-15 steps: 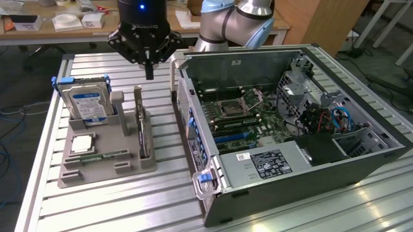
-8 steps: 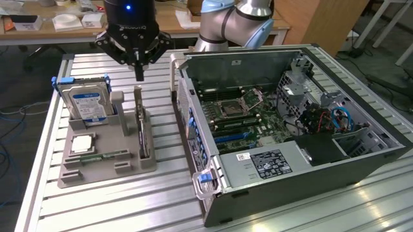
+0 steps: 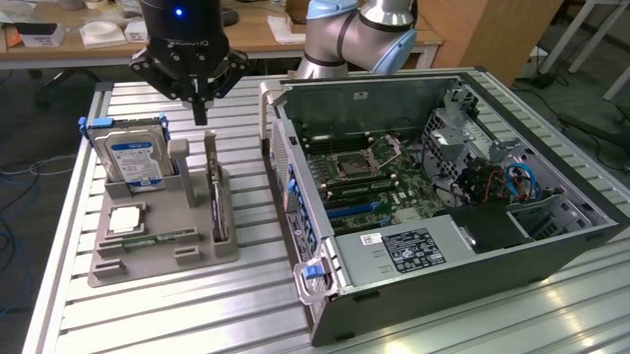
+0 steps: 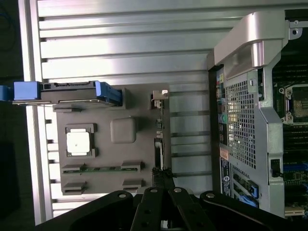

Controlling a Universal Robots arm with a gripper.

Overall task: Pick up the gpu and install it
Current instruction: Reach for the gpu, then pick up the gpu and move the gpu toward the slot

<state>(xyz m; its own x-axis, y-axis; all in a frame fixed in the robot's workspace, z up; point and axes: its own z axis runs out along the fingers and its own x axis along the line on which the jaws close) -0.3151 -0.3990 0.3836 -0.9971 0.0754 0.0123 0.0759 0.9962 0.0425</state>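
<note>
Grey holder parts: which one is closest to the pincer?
The gpu, the thin dark card standing on edge. The pincer hangs above its end; the blue-labelled hard drive stands farther aside.

Slatted table (image 3: 197, 313), grey holder (image 3: 147, 259), computer case (image 3: 443, 284)

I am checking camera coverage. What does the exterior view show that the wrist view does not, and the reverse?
Exterior view adds: the arm, a desk behind, the blue label on the drive, blue cables inside the case. Wrist view adds: the case's mesh wall, face-on. Both share: the holder, drive, chip, gpu standing on edge, table, and the shut end effector near the gpu.
</note>
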